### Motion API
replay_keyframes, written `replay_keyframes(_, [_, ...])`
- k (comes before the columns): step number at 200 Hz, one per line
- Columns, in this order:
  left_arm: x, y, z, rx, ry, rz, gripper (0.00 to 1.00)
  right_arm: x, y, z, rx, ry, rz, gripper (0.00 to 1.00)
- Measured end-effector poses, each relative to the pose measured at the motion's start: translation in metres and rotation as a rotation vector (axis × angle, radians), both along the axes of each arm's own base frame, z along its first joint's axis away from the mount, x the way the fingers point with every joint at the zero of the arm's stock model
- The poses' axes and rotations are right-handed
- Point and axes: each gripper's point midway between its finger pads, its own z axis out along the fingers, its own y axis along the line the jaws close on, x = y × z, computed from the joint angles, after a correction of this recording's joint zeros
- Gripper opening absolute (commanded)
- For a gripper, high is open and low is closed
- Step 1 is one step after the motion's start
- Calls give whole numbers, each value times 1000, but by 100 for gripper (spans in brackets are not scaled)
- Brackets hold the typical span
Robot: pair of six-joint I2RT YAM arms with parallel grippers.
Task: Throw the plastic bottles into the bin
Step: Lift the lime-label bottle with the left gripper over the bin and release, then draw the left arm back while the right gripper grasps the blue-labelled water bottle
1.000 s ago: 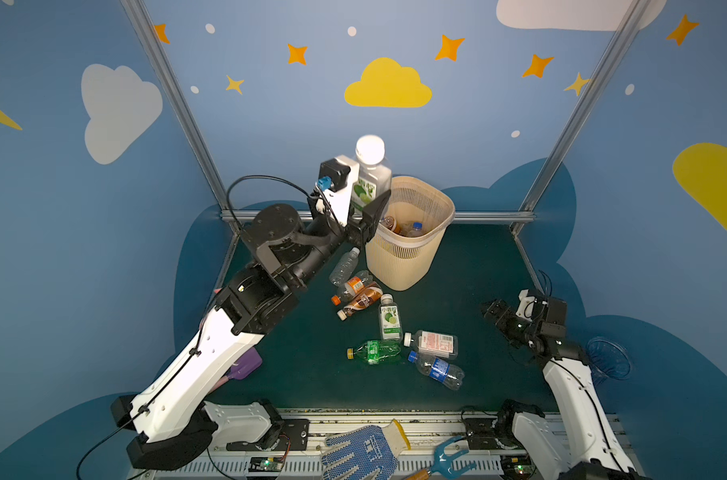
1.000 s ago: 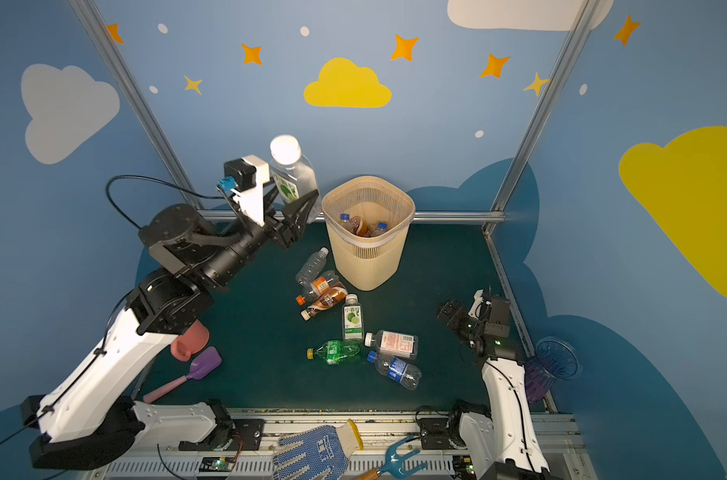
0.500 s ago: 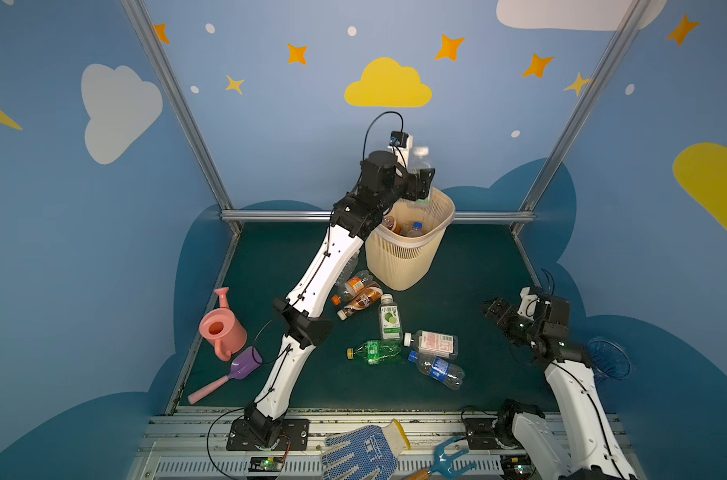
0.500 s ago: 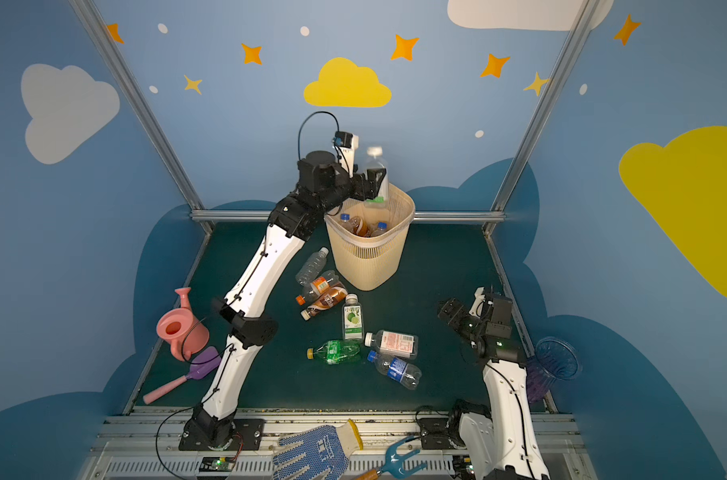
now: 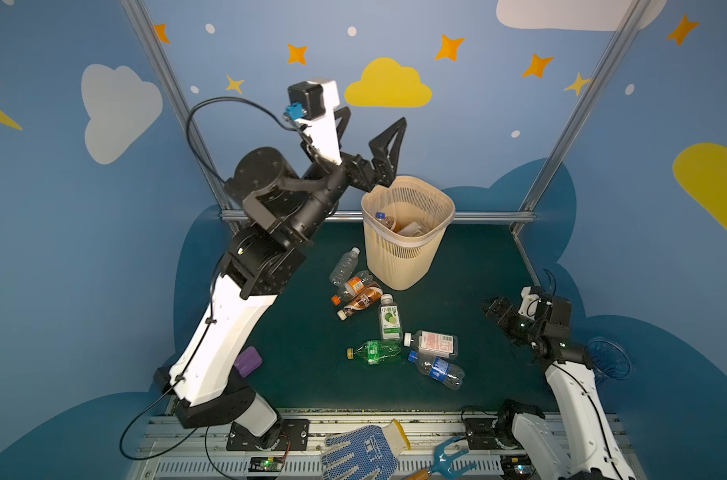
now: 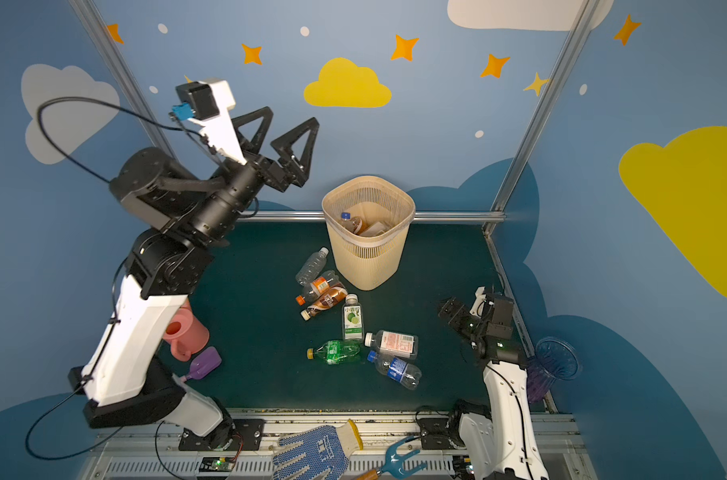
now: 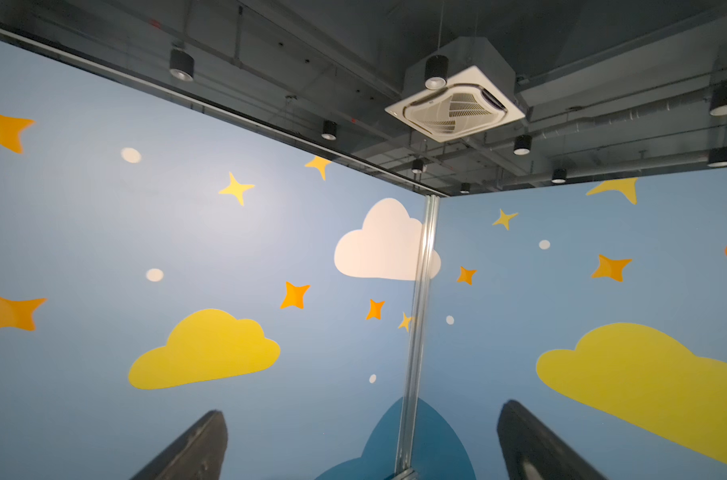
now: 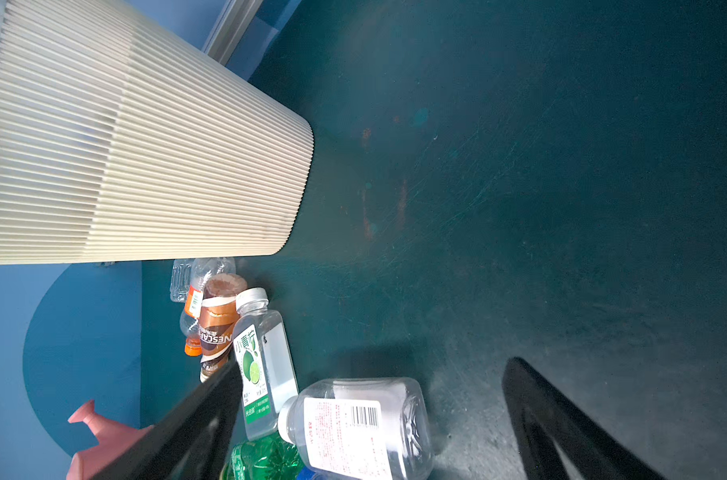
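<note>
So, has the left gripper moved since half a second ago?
Yes. The left gripper has swung back, leftward and higher in both top views, off the bin opening; its jaws are open and empty.

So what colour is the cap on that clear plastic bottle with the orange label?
Orange: the cap shows best in the right wrist view.

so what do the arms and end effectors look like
The left arm and right arm have white shells over black joints. The left end effector and right end effector have black triangular open-frame fingers. A black cable loops to a blue connector on the left wrist's white camera mount.
</note>
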Motion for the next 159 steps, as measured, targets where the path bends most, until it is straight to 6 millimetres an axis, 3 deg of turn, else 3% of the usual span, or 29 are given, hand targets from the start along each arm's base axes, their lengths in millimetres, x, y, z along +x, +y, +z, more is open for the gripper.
replay_keyframes(12, [8,-1,-27,21,41,25,100,0,1,0,2,0,6,97])
replay_keyframes(25, [26,-8,-77,70,130,50,100,-1,4,0,6,1,14,97])
replay_keyframes(48, [62,-26,-203,205,366,85,100,-2,10,-1,17,8,34,97])
replay_keyframes(61, [68,-25,-269,278,488,102,100,-4,16,-3,27,17,46,97])
replay_keyframes(75, [63,-18,-320,328,593,119,100,-7,23,-9,37,36,60,97])
replay_keyframes(88, [53,-8,-347,345,660,128,100,-10,29,-16,44,56,78,97])
replay_keyframes(130, [19,34,-388,247,770,194,100,-16,49,-27,28,97,144,96])
replay_keyframes(159, [9,69,-440,215,888,290,100,-23,63,-31,1,109,215,92])
